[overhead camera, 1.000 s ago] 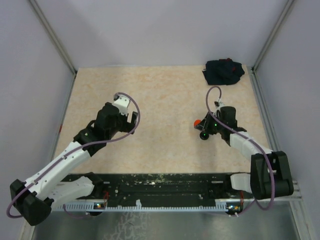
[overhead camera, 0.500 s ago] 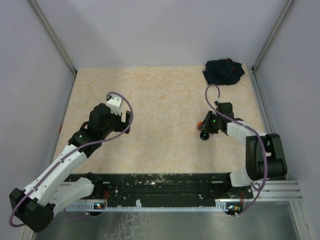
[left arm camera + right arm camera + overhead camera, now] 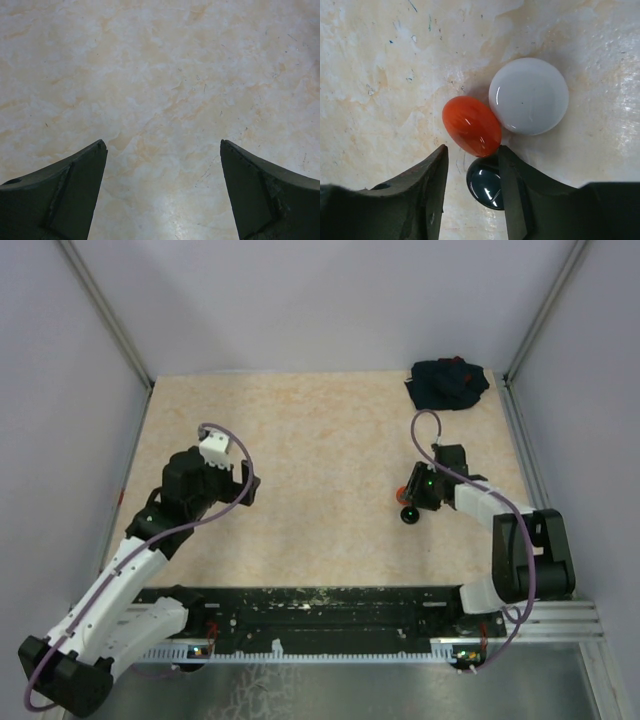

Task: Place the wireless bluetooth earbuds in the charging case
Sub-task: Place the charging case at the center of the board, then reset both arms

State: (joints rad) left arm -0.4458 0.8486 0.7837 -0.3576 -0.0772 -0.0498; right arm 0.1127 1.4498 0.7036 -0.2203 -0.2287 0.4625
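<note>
Three glossy round charging cases lie together on the table: a red one (image 3: 471, 126), a white one (image 3: 529, 96) and a black one (image 3: 486, 184). My right gripper (image 3: 472, 149) hangs low over them with its jaws partly open. The black case lies between them against the right finger (image 3: 512, 185), with a gap to the left finger (image 3: 427, 185). From above I see the red case (image 3: 402, 494) and the black case (image 3: 410, 513) at my right gripper (image 3: 417, 496). No earbuds show in any view. My left gripper (image 3: 163, 142) (image 3: 247, 486) is wide open over bare table.
A dark bundle of cloth (image 3: 447, 383) lies in the back right corner. Walls and metal posts close in the marbled table (image 3: 320, 440) on three sides. A black rail (image 3: 320, 610) runs along the near edge between the arm bases.
My right gripper's jaws have parted, and the arm has folded closer to its base. My left arm has pulled back to the left, still open.
</note>
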